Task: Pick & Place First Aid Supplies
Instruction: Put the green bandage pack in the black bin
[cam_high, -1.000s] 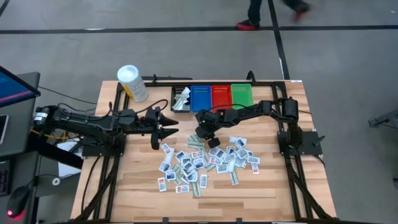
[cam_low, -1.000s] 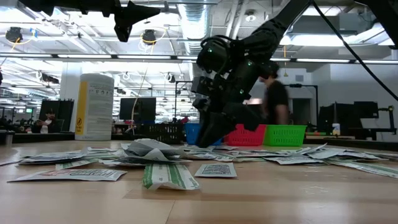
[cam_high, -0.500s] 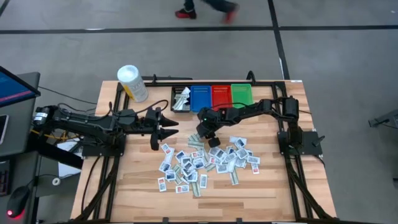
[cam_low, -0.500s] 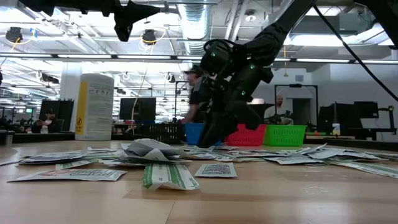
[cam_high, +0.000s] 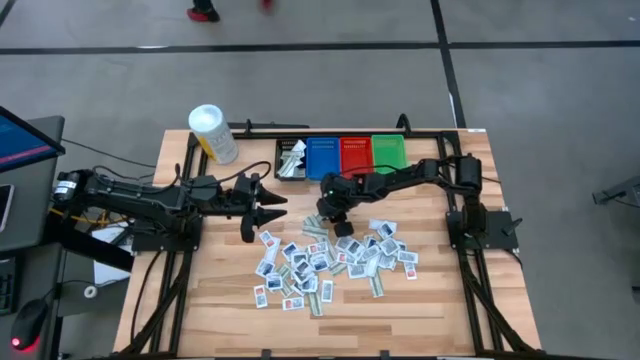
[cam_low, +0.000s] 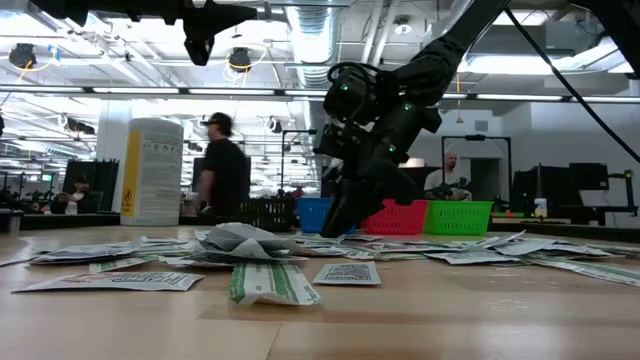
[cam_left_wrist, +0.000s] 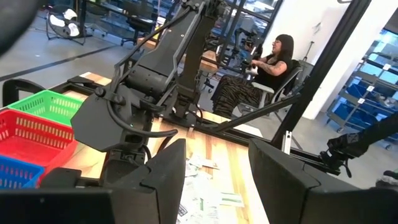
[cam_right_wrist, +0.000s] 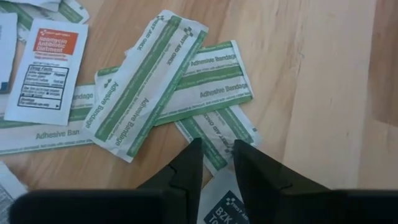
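The right gripper (cam_right_wrist: 216, 163) has narrowed over a green-striped bandage (cam_right_wrist: 214, 134) at the pile's edge, not yet gripping; the left gripper (cam_high: 252, 208) hovers wide.

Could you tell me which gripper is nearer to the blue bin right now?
Right. The right gripper is just in front of the blue bin, over the packets; the left gripper hovers farther off to its left.
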